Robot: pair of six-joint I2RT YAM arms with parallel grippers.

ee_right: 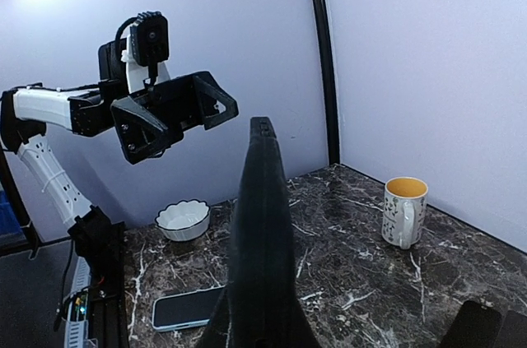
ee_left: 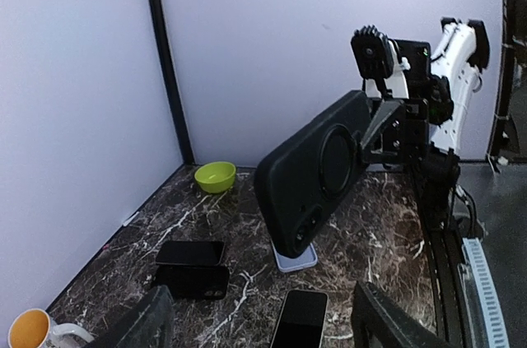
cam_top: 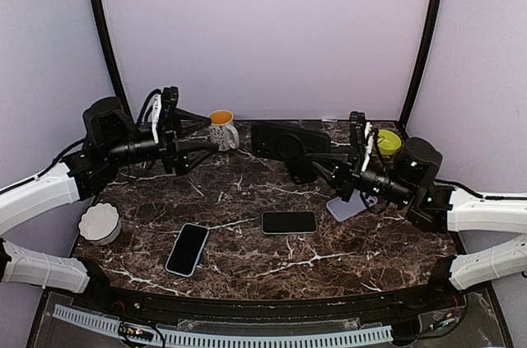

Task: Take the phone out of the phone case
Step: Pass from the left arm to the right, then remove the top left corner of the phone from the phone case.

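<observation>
Near edge: a white ribbed strip (cam_top: pixel 222 338) runs along the bottom of the top view, between the two arm bases.
Surface: a dark marble table (cam_top: pixel 247 187) with white veins.
Room: pale lilac walls (cam_top: pixel 263 27) on three sides, with black posts (cam_top: pixel 103 27) rising at the back corners.
Left side: a white bowl (cam_top: pixel 100 223) at the left edge and a mug (cam_top: pixel 222 128) at the back, left of centre.
Right side: a green bowl (cam_top: pixel 387 142) at upper right and a pale slab (cam_top: pixel 350 206) lying flat under the right arm.
Phones: a blue-edged phone (cam_top: pixel 188 249) at lower left of centre and a black phone (cam_top: pixel 289 222) at centre. Both lie flat and apart.
Case: the black case (cam_top: pixel 288 142) is held off the table at upper centre, its ringed back showing. Whether a phone sits inside cannot be told.
Right gripper (cam_top: pixel 319 169): it reaches in from the right and pinches one end of the case.
Left gripper (cam_top: pixel 204 137): it is raised at upper left, pointing at the case but apart from it. Its fingers (ee_left: pixel 148 323) are spread wide around nothing.
</observation>
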